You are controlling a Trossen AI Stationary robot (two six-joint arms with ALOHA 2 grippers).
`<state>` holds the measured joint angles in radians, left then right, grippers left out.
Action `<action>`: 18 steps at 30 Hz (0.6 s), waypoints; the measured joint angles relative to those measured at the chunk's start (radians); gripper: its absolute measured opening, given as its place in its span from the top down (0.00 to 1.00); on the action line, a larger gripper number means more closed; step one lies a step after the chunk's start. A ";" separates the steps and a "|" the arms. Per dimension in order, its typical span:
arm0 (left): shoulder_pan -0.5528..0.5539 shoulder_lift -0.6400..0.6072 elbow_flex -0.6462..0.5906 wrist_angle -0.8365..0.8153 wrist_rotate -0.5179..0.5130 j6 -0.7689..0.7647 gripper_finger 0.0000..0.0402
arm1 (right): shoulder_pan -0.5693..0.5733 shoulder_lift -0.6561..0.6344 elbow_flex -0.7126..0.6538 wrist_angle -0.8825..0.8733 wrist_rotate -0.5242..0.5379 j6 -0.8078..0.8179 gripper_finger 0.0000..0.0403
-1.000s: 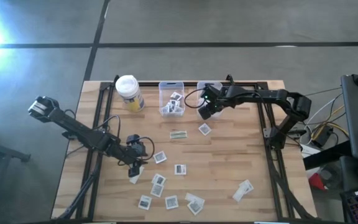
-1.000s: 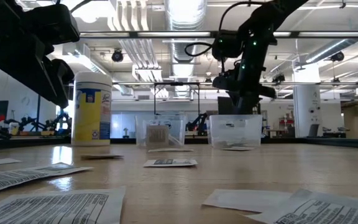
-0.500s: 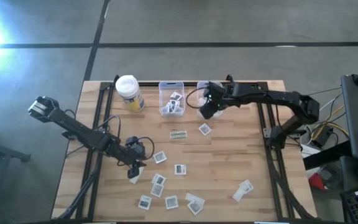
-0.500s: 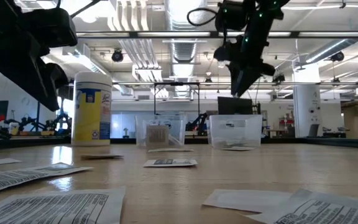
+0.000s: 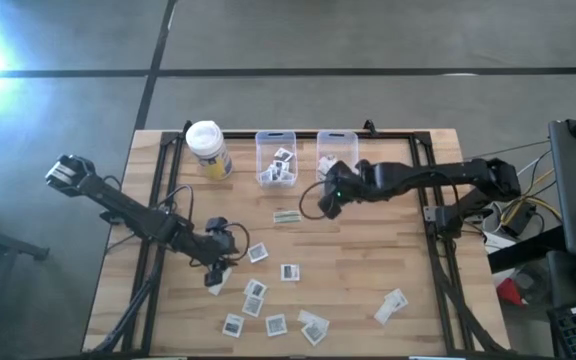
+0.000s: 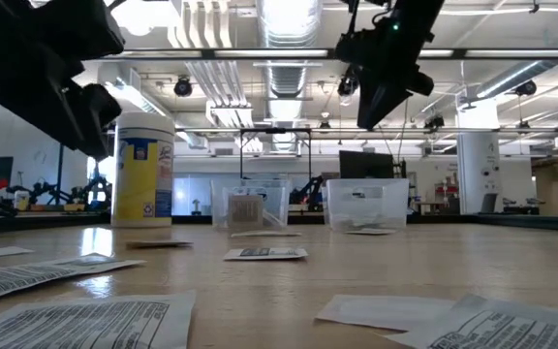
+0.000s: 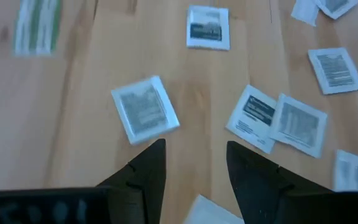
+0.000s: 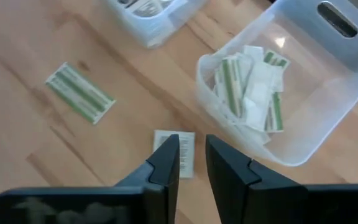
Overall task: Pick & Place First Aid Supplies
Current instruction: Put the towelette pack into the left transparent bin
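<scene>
Two grippers empty | right gripper [image 8: 192, 163], fingers narrowly parted, hung above small square packet [image 8: 183, 151] | left gripper [image 7: 194, 168] open over square packet [image 7: 145, 109] | risk: flat packets might slide from closing fingers.

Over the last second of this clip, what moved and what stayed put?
The right pincer left its spot over the right bin, rose, and swung back toward the table's middle; it now hangs above the packet lying just in front of that bin, holding nothing, fingers close together. The left pincer stayed open and low over the loose packets, and the bins, the yellow container and the scattered packets kept their places.
</scene>
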<state>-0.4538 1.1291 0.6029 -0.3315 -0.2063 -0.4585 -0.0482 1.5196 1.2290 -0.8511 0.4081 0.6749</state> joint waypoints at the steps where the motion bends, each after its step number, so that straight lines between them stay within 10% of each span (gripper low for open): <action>1: 0.000 0.008 -0.001 0.013 -0.005 0.034 0.60 | 0.014 0.000 -0.001 0.000 0.009 0.009 0.82; 18: -0.001 0.288 0.079 0.169 -0.058 0.241 0.60 | 0.064 0.000 -0.001 0.001 0.015 0.022 0.79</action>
<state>-0.4545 1.4176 0.6821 -0.1629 -0.2640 -0.2179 0.0154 1.5196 1.2282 -0.8497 0.4232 0.6968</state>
